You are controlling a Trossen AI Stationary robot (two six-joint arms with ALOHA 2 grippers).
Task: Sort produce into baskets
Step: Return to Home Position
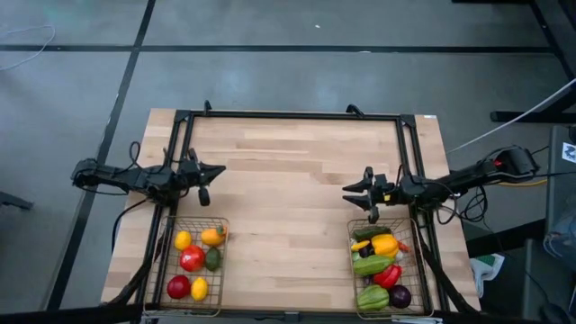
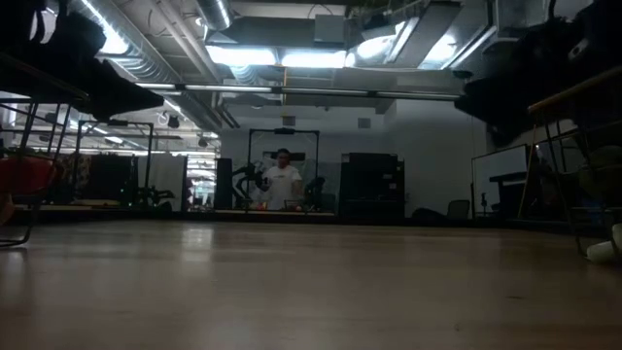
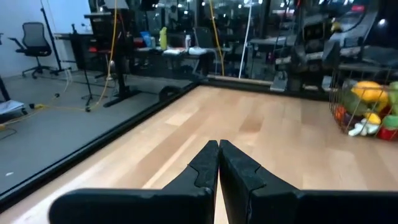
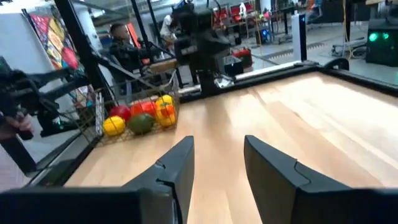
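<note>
High view, left gripper [image 1: 214,169] pinched together near the worktop's [image 1: 288,162] left edge, right gripper [image 1: 349,194] spread near its right edge, low view adding a distant person [image 2: 283,181].

**Cut off, dim, or too small**

In the low view a red piece [image 2: 19,173] is cut by the left edge, and a pale object [image 2: 608,250] by the right; neither can be identified. The left wrist view clips the right basket [image 3: 341,107] at its edge. A distant person [image 2: 283,181] is too small to make out.
</note>
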